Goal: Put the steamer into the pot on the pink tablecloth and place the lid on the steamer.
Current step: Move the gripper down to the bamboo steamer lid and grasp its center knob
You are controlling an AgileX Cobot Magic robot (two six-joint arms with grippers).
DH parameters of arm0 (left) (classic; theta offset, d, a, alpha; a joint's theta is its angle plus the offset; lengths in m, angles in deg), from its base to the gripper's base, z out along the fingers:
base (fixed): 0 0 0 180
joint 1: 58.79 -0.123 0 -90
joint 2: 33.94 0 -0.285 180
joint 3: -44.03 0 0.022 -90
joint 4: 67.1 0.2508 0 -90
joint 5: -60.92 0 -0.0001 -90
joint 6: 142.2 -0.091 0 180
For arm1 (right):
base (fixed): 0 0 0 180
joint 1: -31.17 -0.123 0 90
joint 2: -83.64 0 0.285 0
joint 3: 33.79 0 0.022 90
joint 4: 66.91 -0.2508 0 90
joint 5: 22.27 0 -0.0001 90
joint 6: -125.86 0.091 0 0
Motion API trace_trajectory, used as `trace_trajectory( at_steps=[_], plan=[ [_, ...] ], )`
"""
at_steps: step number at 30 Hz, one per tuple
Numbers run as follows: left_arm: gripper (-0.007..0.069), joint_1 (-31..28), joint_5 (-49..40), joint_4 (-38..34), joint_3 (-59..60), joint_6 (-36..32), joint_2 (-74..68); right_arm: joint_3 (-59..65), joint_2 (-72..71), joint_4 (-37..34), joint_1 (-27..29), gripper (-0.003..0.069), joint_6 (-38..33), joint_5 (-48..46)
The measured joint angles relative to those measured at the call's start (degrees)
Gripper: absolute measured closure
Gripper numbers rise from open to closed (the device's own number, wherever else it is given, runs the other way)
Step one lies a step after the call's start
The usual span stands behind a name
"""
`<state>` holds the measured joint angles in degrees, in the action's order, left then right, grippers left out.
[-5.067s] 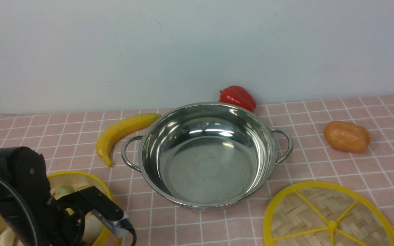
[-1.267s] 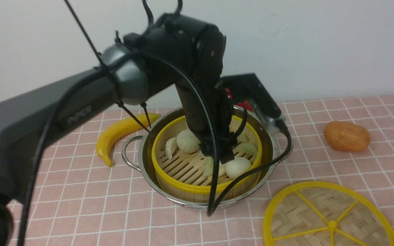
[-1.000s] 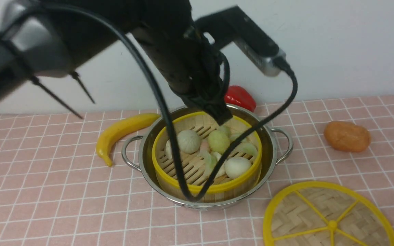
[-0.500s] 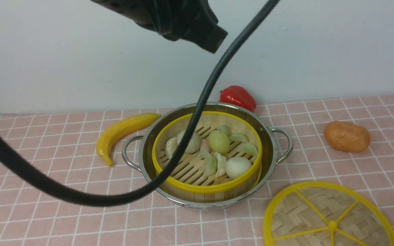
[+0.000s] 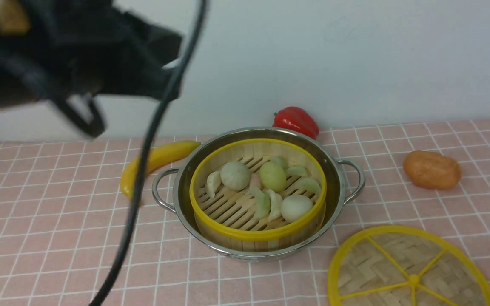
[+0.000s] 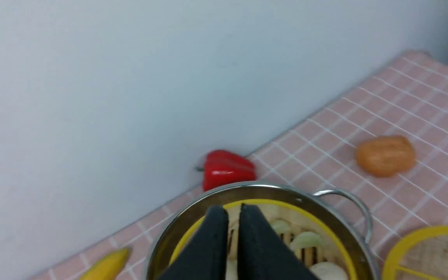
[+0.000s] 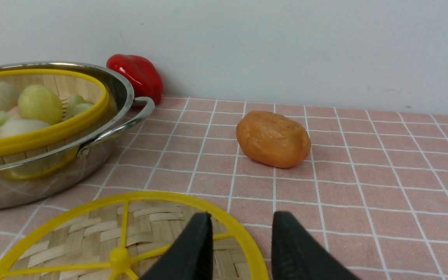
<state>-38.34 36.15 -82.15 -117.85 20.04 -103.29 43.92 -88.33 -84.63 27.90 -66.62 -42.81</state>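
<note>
Inside the stainless-steel pot (image 5: 258, 256), the bamboo steamer (image 5: 255, 236) sits with its toy dumplings and buns (image 5: 235, 175) on a slatted floor, yellow rim within the pot's rim. Off the pot's right front, clear of its handle (image 5: 361, 178), the woven lid (image 5: 414, 279) lies flat on the surface. A red pepper (image 5: 297, 121) stands just behind the pot, a banana (image 5: 160, 156) beside its left handle, and a brown potato-like item (image 5: 432, 170) well to its right. Pink tablecloth (image 5: 79, 255) spreads left and front of the pot, its far edge meeting the wall (image 5: 398, 63) behind. The left end effector's (image 6: 233, 233) tips show a narrow gap; the right end effector's (image 7: 241, 233) stand partly open near the lid.
</note>
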Motion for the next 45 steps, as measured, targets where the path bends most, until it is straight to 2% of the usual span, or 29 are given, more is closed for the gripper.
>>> trace_trajectory(
  at_steps=[1,4,5,8,11,16,21,28,37,40,45],
  plan=[
    [0.0581,-8.0,6.0,-5.7,12.7,-0.3,8.3,0.0,0.0,0.0,0.0,0.0419,0.0,0.0],
    [0.0581,-19.3,13.6,-13.0,33.6,-0.3,21.1,0.0,0.0,0.0,0.0,0.0419,0.0,0.0],
    [0.0581,-20.3,14.4,-13.7,34.7,-0.3,21.9,0.0,0.0,0.0,0.0,0.0419,0.0,0.0],
    [0.0577,-25.2,18.7,-16.1,48.7,-1.5,34.0,0.0,0.0,0.0,0.0,0.0419,0.0,0.0],
    [0.057,-26.2,18.7,-15.0,57.7,-5.6,43.9,0.0,0.0,0.0,0.0,0.0419,0.0,0.0],
    [0.056,-26.5,12.7,-11.7,59.5,-9.6,54.7,0.0,0.0,0.0,0.0,0.0419,0.0,0.0],
    [0.056,-27.0,6.2,-7.0,59.5,-9.8,60.4,0.0,0.0,-0.1,0.0,0.0419,0.0,0.0],
    [0.0549,-27.1,5.3,-2.0,59.5,-10.0,61.5,0.0,0.0,-0.2,0.0,0.0419,0.0,0.0],
    [0.0529,-27.1,5.3,-0.9,59.5,-9.5,61.5,0.0,0.0,-0.2,0.0,0.0419,0.0,0.0],
    [0.0529,-27.1,5.3,-0.5,59.5,-7.6,61.5,0.0,0.0,-0.2,0.0,0.0419,0.0,0.0],
    [0.0528,-27.1,5.9,10.7,59.5,5.3,61.5,0.0,0.0,-0.2,0.0,0.0419,0.0,0.0]
  ],
)
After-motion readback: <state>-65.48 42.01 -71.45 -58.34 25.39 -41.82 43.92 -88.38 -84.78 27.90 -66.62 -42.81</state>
